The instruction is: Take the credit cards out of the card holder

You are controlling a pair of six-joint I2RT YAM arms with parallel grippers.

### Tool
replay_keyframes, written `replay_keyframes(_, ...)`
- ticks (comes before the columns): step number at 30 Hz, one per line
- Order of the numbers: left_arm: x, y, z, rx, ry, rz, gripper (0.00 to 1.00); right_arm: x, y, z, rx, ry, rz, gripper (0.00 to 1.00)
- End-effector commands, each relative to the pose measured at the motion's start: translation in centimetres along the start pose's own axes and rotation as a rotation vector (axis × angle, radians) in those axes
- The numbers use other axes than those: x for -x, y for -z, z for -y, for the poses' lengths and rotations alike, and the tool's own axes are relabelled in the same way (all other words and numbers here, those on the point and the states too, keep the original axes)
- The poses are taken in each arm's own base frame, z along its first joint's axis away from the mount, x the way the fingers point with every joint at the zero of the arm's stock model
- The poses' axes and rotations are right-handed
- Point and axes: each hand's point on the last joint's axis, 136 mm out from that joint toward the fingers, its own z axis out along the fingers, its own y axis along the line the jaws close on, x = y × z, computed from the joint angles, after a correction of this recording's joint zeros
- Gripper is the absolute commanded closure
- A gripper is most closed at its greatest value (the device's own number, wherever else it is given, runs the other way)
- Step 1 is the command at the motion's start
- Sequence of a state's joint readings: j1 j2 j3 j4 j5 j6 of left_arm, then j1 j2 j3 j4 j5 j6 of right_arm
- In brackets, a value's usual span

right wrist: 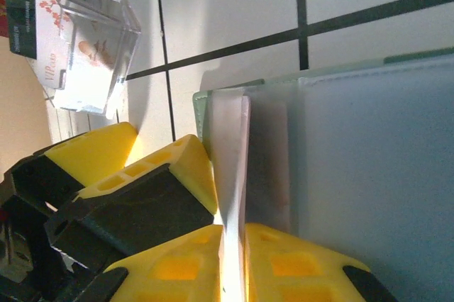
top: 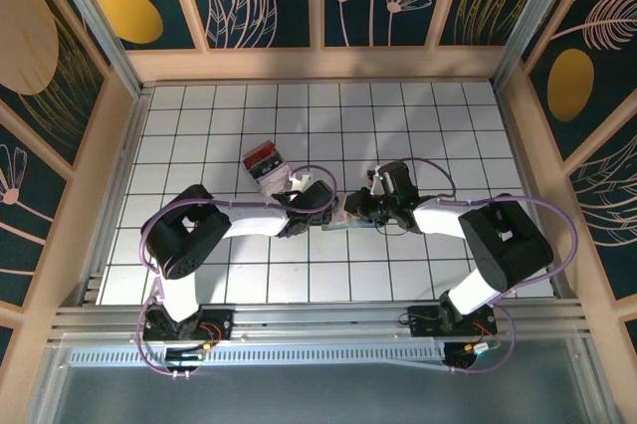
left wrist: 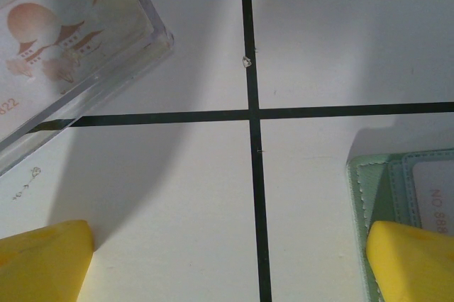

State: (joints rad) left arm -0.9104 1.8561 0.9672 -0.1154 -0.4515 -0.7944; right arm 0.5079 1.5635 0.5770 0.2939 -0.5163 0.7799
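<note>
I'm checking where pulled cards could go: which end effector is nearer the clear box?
Left. The left end effector is open beside the clear box, between it and the card holder. The right end effector is farther off, part open around a pale card in the card holder.

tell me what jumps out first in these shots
Two arms meet at the middle of the white tiled table, over a pale green card holder. The right gripper is part open around a thin pale card in it, while the left gripper stands open with one yellow finger over its corner. A clear box with red-and-white contents sits near the left gripper.
</note>
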Motion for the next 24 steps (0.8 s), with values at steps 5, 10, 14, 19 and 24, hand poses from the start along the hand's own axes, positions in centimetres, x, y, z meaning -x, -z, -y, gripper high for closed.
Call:
replay_keyframes(5,-4.7,-1.4,-2.1,0.058,-0.071,-0.16,0.01,0.2,-0.3,-0.8,0.059,0.004,0.0,0.84)
replay_keyframes(10,-4.7,-1.4,-2.4,0.071,-0.069,-0.158,0.01,0.5,0.1,-0.5,0.057,-0.003,0.013,0.91)
replay_keyframes(14,-4.8,-1.4,-2.7,0.083,-0.071,-0.158,0.01,0.7,0.7,-0.1,0.051,-0.012,0.026,0.91)
replay_keyframes(19,-4.8,-1.4,-3.0,0.1,-0.076,-0.158,0.01,1.0,1.3,0.2,0.055,-0.02,0.038,0.91)
replay_keyframes(24,-4.8,-1.4,-3.0,0.102,-0.077,-0.158,0.01,1.0,1.7,0.4,0.061,-0.025,0.043,0.91)
